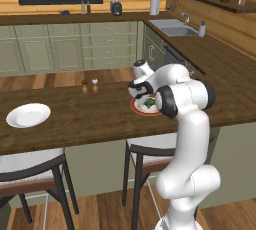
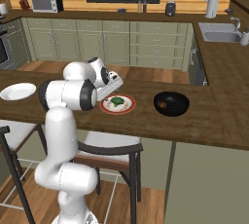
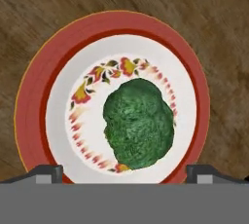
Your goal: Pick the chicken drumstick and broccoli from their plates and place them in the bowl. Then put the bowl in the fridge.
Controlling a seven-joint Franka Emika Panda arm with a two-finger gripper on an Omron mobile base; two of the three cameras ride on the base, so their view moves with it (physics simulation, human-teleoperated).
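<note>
Hovering over the red-rimmed plate (image 3: 29,121), the gripper (image 3: 124,173) has its fingers spread wide apart, grasping nothing; the broccoli (image 3: 139,123) sits on the plate's white centre, a little off the middle, beside a flower pattern; the plate rests on the wooden counter (image 2: 146,121); just to its right in the right base view stands the black bowl (image 2: 171,104) with a small reddish-brown thing inside, likely the chicken drumstick (image 2: 164,105); a plain white plate (image 1: 28,115) lies well apart at the counter's far left end.
</note>
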